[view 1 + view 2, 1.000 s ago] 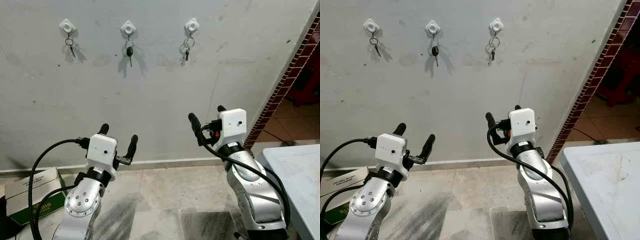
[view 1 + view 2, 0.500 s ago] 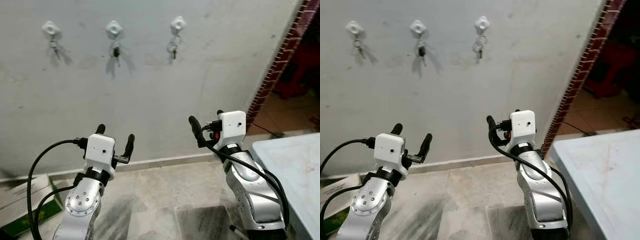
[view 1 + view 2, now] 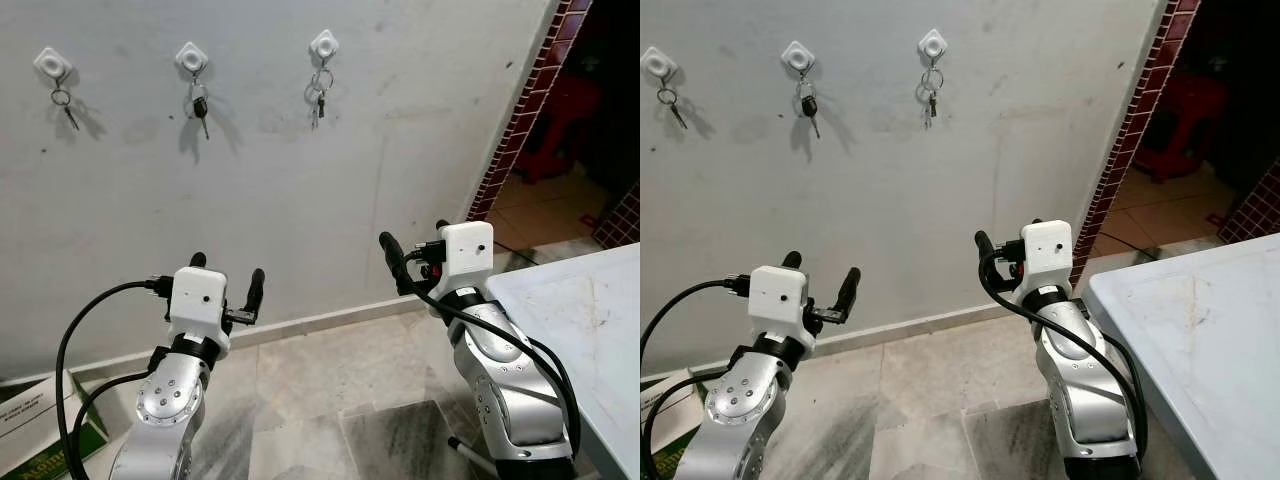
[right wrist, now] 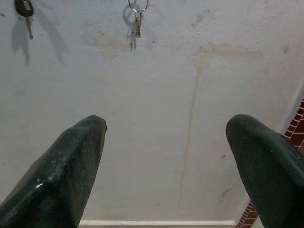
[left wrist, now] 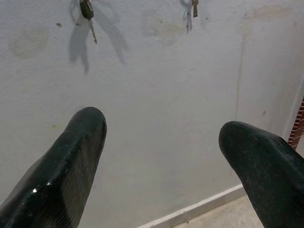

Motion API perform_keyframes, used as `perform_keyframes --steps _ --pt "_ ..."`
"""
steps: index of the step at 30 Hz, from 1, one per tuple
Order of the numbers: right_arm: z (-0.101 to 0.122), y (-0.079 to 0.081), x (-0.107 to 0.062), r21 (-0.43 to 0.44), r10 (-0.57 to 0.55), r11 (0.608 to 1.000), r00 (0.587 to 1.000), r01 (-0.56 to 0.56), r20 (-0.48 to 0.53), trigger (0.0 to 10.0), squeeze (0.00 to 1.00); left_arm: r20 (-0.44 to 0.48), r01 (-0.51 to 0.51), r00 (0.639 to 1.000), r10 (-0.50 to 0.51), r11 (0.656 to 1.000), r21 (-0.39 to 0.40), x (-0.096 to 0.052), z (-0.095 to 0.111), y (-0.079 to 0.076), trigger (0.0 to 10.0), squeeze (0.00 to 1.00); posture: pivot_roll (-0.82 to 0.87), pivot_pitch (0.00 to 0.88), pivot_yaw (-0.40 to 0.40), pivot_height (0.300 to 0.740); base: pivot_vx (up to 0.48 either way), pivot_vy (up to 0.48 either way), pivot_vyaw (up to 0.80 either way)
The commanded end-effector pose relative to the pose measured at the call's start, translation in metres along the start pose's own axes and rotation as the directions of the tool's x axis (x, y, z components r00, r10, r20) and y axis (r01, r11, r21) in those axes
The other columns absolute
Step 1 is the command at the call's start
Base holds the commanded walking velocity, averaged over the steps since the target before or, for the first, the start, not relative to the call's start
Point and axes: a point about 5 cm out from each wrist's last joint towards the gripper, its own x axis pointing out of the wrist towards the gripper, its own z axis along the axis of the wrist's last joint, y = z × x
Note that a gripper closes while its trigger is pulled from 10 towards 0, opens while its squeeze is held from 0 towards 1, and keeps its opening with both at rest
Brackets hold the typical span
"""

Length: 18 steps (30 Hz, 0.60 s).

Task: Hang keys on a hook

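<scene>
I see three sets of keys hanging on the white hooks high on the wall. My left tool and right tool are raised well below them, both spread wide, gripping nothing.

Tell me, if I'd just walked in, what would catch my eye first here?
Probably the three white hooks high on the grey wall, each with keys hanging: the left keys, the black-headed key in the middle, and the right bunch. Below them, two silver arms reach up, the left gripper and right gripper both open and holding nothing. A white table edges in at the right.
</scene>
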Motion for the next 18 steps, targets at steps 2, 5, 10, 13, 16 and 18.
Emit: perform_keyframes --steps 2,5,10,13,16,18 --pt "0.0003 -0.0004 0.0013 0.001 -0.003 1.0 1.0 0.003 -0.005 10.0 0.0 -0.019 -0.006 1.0 0.006 1.0 0.01 0.0008 -0.0032 -0.0004 10.0 0.0 0.08 0.0 0.023 0.74 0.0 0.0 -0.76" --pt "-0.0005 -0.0007 0.0005 0.005 -0.006 1.0 1.0 0.006 -0.011 10.0 0.0 -0.022 0.003 1.0 -0.003 1.0 0.004 0.0011 -0.0038 -0.0015 10.0 0.0 0.08 0.0 0.023 0.74 0.0 0.0 -0.76" --pt "-0.0015 -0.0015 -0.0006 0.008 -0.01 1.0 1.0 0.01 -0.018 10.0 0.0 -0.066 -0.011 0.998 0.012 1.0 0.008 0.0001 -0.0059 -0.0018 10.0 0.0 0.08 0.0 0.023 0.74 0.0 0.0 -0.76" --pt "-0.0014 -0.0014 0.0005 0.004 -0.009 1.0 1.0 0.009 -0.016 10.0 0.0 -0.056 0.002 0.998 -0.002 1.0 0.002 0.0006 -0.0058 -0.0035 10.0 0.0 0.08 0.0 0.019 0.74 0.0 0.0 -0.76" --pt "-0.0001 -0.0006 0.0024 0.003 -0.006 1.0 1.0 0.006 -0.013 10.0 0.0 -0.047 0.01 0.999 -0.01 1.0 0.01 0.0008 -0.0051 -0.004 10.0 0.0 0.08 0.0 0.018 0.74 0.0 0.0 -0.76" --pt "0.0001 -0.0004 0.0029 0.004 -0.005 1.0 1.0 0.005 -0.012 10.0 0.0 -0.041 0.017 0.999 -0.016 1.0 0.023 0.0009 -0.0042 -0.004 10.0 0.0 0.09 0.0 0.018 0.74 0.0 0.0 -0.76"
